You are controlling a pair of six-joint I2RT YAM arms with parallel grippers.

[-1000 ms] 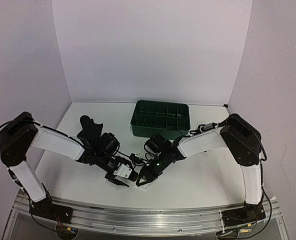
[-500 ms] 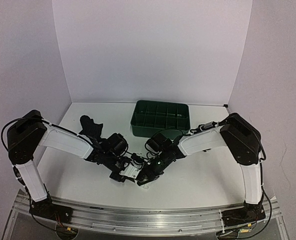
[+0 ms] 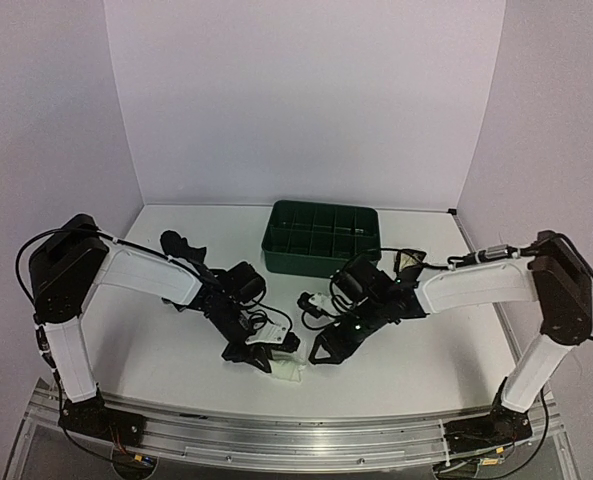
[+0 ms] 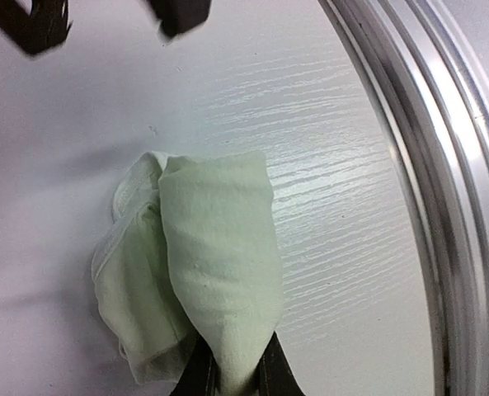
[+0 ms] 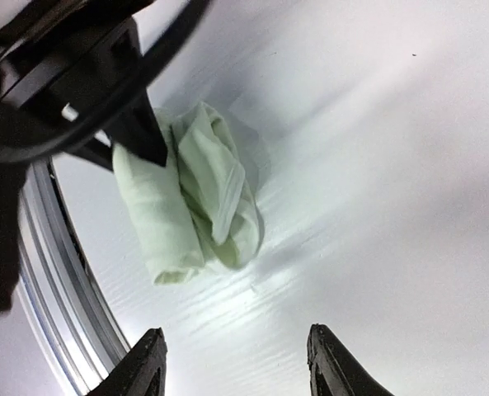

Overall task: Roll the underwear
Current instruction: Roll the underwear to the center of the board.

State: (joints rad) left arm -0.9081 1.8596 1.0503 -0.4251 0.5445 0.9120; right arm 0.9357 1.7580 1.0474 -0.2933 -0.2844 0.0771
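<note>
We see our left tool (image 4: 233, 376) pinching the rolled plain cream-white cloth garment (image 4: 215, 264), lower centre of the white surface (image 3: 176, 350) in the top view, w/ right tool (image 5: 237, 361) open just beside it.

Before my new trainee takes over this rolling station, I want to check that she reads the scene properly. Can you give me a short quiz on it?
1. True or false: the left hand is shut on the cream-white roll.
2. Pick one. The right hand is: A) shut on the roll, B) open and empty, C) shut and empty.
3. Short answer: what colour is the garment lying on the table to the left of the green tray in the top view?

Key: 1 true; 2 B; 3 black.
</note>
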